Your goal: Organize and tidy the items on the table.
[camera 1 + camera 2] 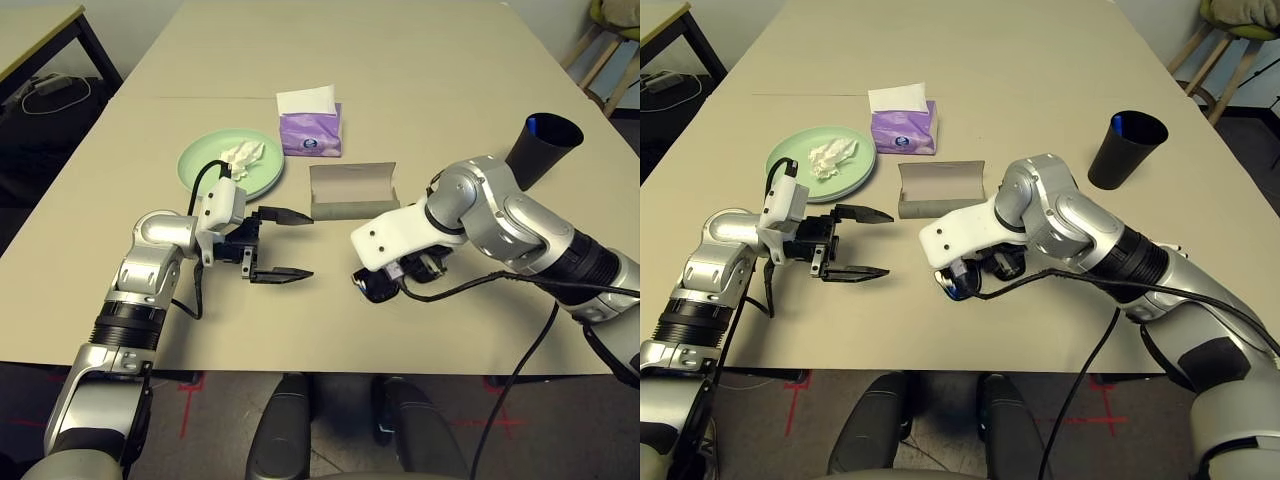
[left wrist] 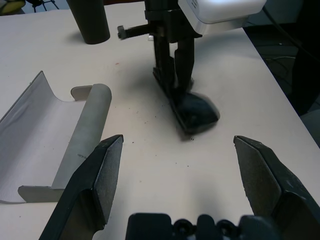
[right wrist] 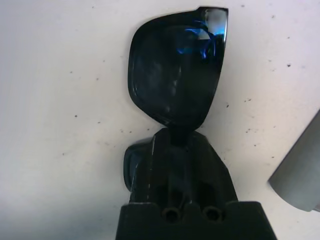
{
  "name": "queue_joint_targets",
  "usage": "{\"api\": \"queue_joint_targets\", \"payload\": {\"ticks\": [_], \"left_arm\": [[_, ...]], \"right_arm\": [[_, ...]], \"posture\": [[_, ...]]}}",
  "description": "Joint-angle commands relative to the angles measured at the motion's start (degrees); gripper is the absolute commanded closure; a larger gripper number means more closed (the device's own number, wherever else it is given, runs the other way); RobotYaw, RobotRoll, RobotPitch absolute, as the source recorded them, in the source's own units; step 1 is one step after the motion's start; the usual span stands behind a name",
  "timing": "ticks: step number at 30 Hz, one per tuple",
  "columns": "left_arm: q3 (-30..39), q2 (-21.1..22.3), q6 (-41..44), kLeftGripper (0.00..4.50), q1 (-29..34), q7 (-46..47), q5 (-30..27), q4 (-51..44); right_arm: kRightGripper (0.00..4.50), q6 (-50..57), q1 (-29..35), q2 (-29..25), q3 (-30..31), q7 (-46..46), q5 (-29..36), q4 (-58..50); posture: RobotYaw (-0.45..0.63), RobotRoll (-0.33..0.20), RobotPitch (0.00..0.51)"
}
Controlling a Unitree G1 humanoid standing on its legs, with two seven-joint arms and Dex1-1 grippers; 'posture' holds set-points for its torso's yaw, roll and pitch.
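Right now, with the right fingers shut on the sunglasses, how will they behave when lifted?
The black sunglasses probably lift stiffly and lightly. Their glossy lens looks slippery, so they could pivot between the fingers, which apparently pinch near the bridge. Lenses likely scratch; set down gently.

Prob. an office/lab: big beige table [image 1: 400,60], side table [image 1: 40,30], red floor-tape marks [image 1: 190,385].

Sunglasses [image 3: 175,75] – near lens mostly behind the right gripper's [image 3: 175,145] fingers [image 3: 172,165]. Glasses case [image 3: 300,175] cut off at frame edge. Pen in cup [image 1: 543,148] – barely a blue speck.
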Motion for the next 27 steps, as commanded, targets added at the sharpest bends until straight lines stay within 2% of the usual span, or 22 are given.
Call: {"api": "queue_joint_targets", "payload": {"ticks": [1,12,21,27], "left_arm": [[-0.8,0.5,-0.5,0.00,0.3,-0.1,0.5,-0.9],[-1.1,0.3,0.0,0.00,-0.7,-0.2,0.5,-0.7],[-0.9,0.4,0.7,0.00,-1.0,0.1,0.2,-0.2],[-0.3,0.1,1.5,0.00,-1.6,2.2,0.4,0.6]], "right_arm": [[4.13,-0.3,0.6,0.2,0.2,0.3,-0.3,0.5],[4.13,-0.3,-1.8,-0.5,-2.0,0.9,1.4,-0.3],[4.14,0.6,-6.2,-3.8,-5.8,0.9,7.0,-2.2],[4.14,0.8,-13.0,0.3,-8.8,-1.9,7.7,5.6]], "posture": [[0.24,0.000,0.176],[0.23,0.000,0.164],[0.21,0.000,0.150],[0.21,0.000,0.142]]}}
